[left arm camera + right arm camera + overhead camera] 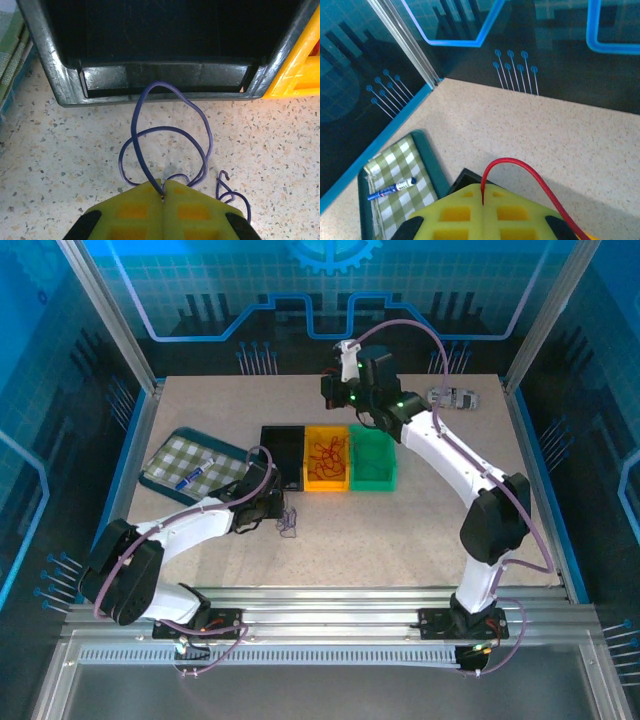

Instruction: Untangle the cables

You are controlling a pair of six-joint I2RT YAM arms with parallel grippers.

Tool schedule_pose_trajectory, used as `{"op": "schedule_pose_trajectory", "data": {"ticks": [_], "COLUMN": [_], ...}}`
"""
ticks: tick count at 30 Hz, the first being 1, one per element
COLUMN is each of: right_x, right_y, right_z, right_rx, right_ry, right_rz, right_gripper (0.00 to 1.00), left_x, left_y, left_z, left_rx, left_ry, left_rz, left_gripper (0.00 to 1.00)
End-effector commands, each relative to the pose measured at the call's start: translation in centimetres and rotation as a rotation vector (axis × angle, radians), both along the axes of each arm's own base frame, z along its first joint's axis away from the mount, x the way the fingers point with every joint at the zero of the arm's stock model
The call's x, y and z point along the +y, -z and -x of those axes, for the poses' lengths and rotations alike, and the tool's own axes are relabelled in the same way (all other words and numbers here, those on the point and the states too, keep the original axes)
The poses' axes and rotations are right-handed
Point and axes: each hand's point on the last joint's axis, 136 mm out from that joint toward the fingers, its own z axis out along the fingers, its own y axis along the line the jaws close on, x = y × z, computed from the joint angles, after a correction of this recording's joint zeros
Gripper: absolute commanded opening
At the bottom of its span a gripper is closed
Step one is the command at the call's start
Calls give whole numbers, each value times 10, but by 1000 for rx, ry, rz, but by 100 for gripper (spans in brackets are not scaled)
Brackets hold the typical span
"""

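On the table just in front of the black bin [165,80], a thin blue cable [170,131] lies in loose loops. My left gripper [163,197] is shut on one strand of it, low over the table; a small hooked end [226,175] lies to the right. From above, this tangle [290,522] sits beside the left gripper [275,508]. My right gripper [483,202] is shut on a thin red cable [520,162] that arches up and runs off to the lower right. The right gripper [335,390] is raised behind the bins. More red wire [325,458] lies in the yellow bin [326,484].
Black bin [282,455], yellow bin and green bin [372,480] stand in a row at the table's middle. A teal tray with a checked cloth [190,465] and a pen [195,477] lies at the left. A small grey object [455,397] sits at the back right.
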Motion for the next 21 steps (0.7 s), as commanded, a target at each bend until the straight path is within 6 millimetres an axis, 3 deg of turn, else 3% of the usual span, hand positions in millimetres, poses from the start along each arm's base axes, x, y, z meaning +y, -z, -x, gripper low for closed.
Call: {"op": "schedule_pose_trajectory", "data": {"ticks": [1,4,7,12,17,21], "right_x": [8,6,8,16,30,38], "right_y": [-29,-42,-37,-4,52,84], "right_z": [-3,-3,-4,-9,-11,-7], "right_rx": [-83,-126,-112,-45,103,195], "right_ry": [12,43,45,36,0,-14], "right_rz": [-9,-5,-17,-14,-21,-40], "right_gripper": [1,1,1,2,3,2], "left_x": [4,5,6,8,6,5], "left_y": [-7,-5,-5,-7,-7,-7], "left_z": [-8,-9,-9,-9,-11,-12], "left_rx": [-14,-13,-12,-24,-28,-25], "left_ry": [-9,-20,-29,-35,-32,-32], "left_rz": [-22,-28,-31,-32,-26,-24], "left_gripper": [0,0,0,0,0,0]}}
